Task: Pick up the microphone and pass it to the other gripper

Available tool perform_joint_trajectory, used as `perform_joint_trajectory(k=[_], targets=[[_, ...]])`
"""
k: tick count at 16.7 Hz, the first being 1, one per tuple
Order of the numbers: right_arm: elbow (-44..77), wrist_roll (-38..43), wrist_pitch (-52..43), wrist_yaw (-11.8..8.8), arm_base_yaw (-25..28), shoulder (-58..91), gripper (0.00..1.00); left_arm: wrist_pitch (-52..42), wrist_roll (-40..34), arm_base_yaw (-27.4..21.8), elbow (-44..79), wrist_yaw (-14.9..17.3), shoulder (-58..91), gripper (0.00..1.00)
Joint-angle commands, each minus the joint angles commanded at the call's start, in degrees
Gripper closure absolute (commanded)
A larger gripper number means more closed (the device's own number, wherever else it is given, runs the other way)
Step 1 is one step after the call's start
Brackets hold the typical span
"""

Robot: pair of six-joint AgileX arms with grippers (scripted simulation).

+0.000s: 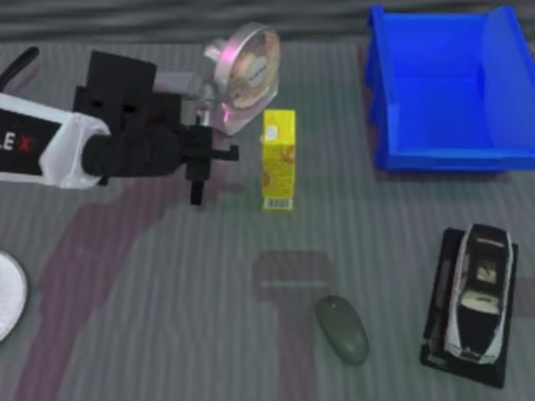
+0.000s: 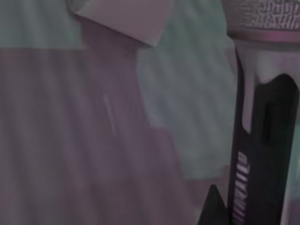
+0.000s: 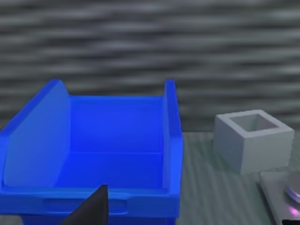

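The microphone (image 1: pixel 230 104) is off the table and tilted, its round silver mesh head (image 1: pixel 247 60) toward the top camera and its black handle running down through my left gripper (image 1: pixel 207 155). That gripper is shut on the handle, just left of the yellow carton. In the left wrist view the black handle (image 2: pixel 262 154) fills one side under the mesh head (image 2: pixel 272 16), and one dark fingertip (image 2: pixel 213 208) presses against it; the other finger is hidden behind it. My right arm is outside the top view. Its wrist view shows one dark fingertip (image 3: pixel 97 206) with nothing by it.
A yellow carton (image 1: pixel 278 159) stands beside the held microphone. A blue bin (image 1: pixel 443 154) is at the back right. A grey mouse (image 1: pixel 343 330) and a toy car (image 1: pixel 478 292) on a black base lie front right. A grey open cube (image 3: pixel 251 140) stands to the right of the bin.
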Motion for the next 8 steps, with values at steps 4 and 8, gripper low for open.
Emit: perform_joint_trajectory(k=[4, 8], targets=[[0.0, 0.0, 0.0, 0.0, 0.0, 0.0, 0.00, 21.6, 4.1, 0.8, -6.4, 7.3, -5.0, 1.00], [0.0, 0.0, 0.0, 0.0, 0.0, 0.0, 0.00, 37.8, 7.6, 1.6, -11.2, 13.2, -10.2, 1.00]])
